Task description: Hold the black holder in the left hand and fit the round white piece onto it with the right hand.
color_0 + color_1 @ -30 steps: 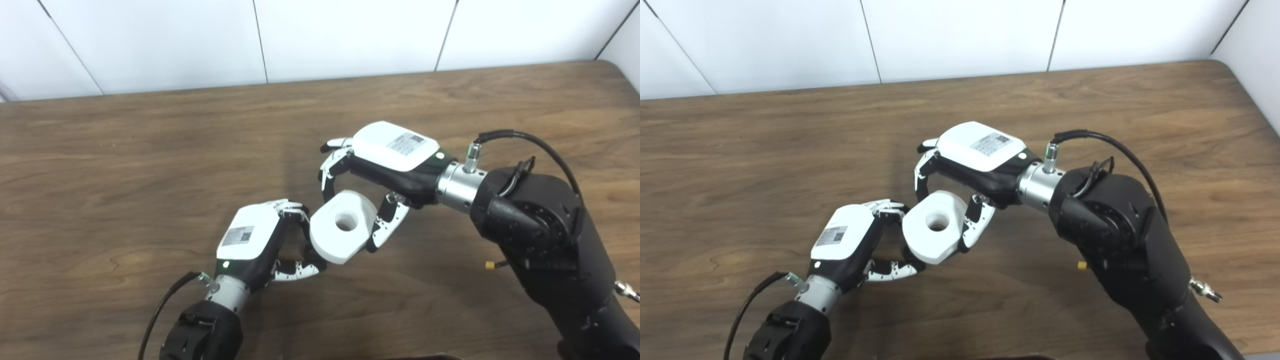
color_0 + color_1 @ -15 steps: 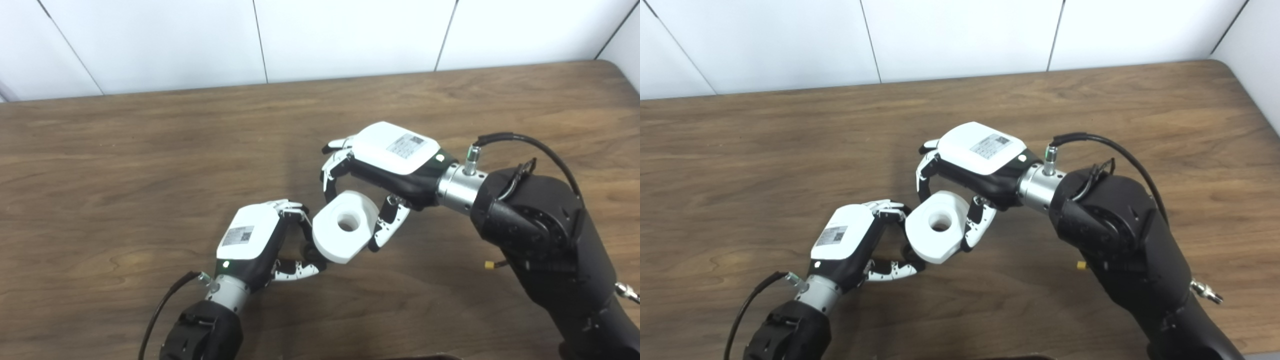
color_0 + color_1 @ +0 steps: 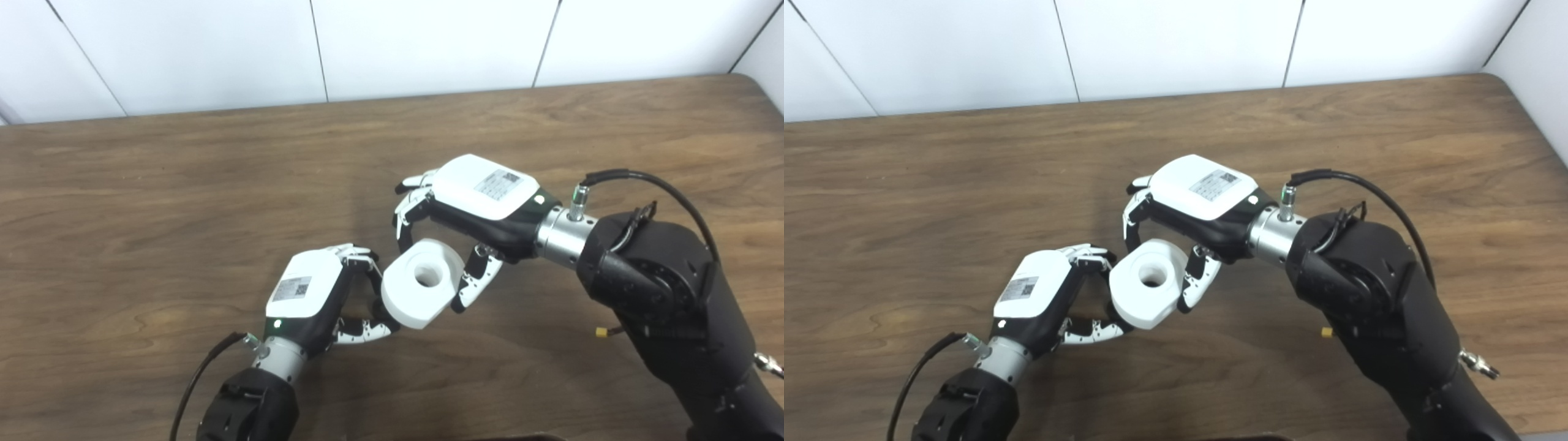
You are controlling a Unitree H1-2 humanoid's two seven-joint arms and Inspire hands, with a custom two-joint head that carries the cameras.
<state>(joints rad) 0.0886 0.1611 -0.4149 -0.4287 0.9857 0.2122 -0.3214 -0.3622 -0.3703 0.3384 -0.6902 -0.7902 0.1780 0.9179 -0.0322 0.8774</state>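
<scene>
The big brown table (image 3: 184, 184) is the largest thing here. Over its middle, nearer the front edge, the right hand (image 3: 474, 205) holds the round white piece (image 3: 421, 282) between curled fingers. It has come down a little and sits closer to the left hand (image 3: 312, 300), so fitting looks near. The left hand's fingers are curled shut, but the black holder is hidden, so I cannot tell if it holds it.
</scene>
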